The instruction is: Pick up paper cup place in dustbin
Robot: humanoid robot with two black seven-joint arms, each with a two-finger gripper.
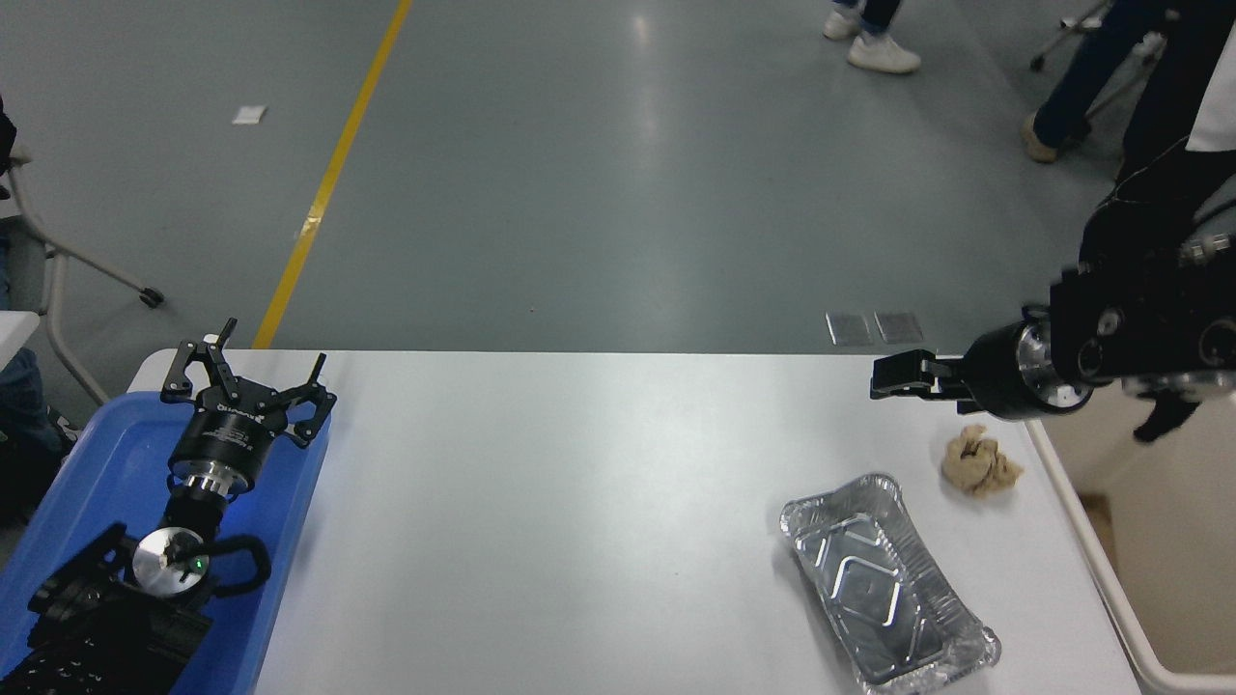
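Black right gripper hangs at two o'clock over the table, fingers apparently together and empty, no paper cup visible anywhere, dustbin at four o'clock, so it should search before descending

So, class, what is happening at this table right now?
The robot's right gripper reaches out sideways above the white table, holding nothing, near the crumpled brown paper ball. A silver foil tray lies nearby, and the large cream-beige plastic dustbin stands at the table's right end. No paper cup is in view. The left gripper is parked, open, over the blue tray.
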